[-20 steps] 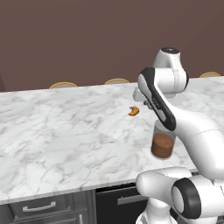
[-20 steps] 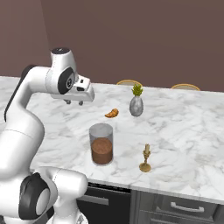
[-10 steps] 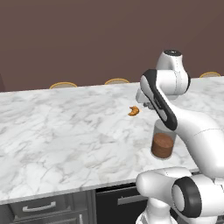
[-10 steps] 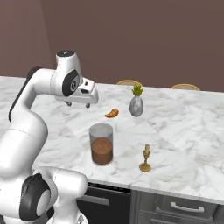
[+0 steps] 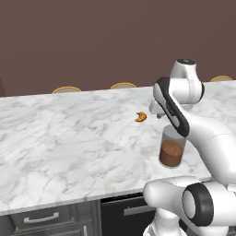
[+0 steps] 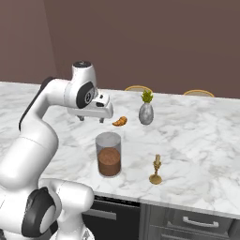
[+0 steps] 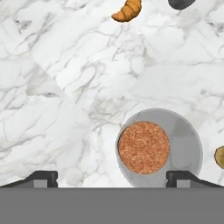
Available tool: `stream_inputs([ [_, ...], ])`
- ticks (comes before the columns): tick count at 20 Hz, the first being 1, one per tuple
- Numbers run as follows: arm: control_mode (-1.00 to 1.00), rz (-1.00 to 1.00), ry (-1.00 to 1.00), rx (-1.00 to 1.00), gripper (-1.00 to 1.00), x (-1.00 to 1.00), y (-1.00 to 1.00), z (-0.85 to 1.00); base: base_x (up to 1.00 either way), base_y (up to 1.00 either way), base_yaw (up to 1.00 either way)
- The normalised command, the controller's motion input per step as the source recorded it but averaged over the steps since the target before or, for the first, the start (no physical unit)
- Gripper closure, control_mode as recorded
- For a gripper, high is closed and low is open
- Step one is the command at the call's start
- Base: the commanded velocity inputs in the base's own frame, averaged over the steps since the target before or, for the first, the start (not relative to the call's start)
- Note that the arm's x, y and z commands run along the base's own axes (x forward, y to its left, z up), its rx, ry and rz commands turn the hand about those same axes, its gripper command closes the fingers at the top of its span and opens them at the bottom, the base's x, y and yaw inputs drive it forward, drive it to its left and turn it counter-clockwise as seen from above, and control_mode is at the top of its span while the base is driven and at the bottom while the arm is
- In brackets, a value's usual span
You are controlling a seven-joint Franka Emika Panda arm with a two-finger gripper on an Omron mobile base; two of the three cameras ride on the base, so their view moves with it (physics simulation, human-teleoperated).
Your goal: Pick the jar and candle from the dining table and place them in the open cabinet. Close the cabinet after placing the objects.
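White marble with grey veins runs the length of the dining table [image 6: 197,140], backed by a plain brown wall, and everything on it can be placed from the jar [image 6: 108,154]. That jar, clear glass with brown filling in its lower half, stands upright near the table's front edge. The candle [image 6: 156,169] in its small gold holder stands a little to one side of the jar, apart from it and just as close to the edge. Beyond the jar, toward the wall, lie an orange croissant [image 6: 120,122] and a grey vase [image 6: 146,110] with a green sprig.

Above the jar and slightly behind it hangs the gripper [image 6: 92,118], pointing straight down, its fingers spread wide with nothing between them. In the hand view the jar's round mouth [image 7: 159,148] sits low and off toward one fingertip [image 7: 180,177], so the claw is not yet centred over it. Such a wide spread suits the jar's broad body; I judge the arm is lining up for a top-down grasp and needs to shift toward the jar before descending. Both task items sit on the table, not yet moved.
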Motion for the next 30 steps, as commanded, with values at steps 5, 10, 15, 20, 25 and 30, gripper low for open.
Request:
stream_inputs([
  [5, -1.0, 0.0, 0.08, 0.0, -1.0, 0.0, -0.12, -0.28, 0.0, 0.0, 0.0],
  [10, -1.0, 0.0, 0.07, 0.0, -1.0, 0.02, 0.0, -0.11, 0.0, 0.0, 0.0],
  [15, -1.0, 0.0, 0.02, 0.02, -1.0, 0.02, -0.05, -0.08, 0.0, 0.0, 0.0],
  [20, -1.0, 0.0, 0.0, 0.0, -1.0, 0.0, -0.02, -0.04, 0.0, 0.0, 0.0],
  [25, -1.0, 0.0, 0.1, 0.0, -1.0, 0.25, 0.01, -0.07, 0.0, 0.0, 0.0],
  [30, -1.0, 0.0, 0.12, 0.0, -1.0, 0.26, 0.02, -0.16, 0.0, 0.0, 0.0],
])
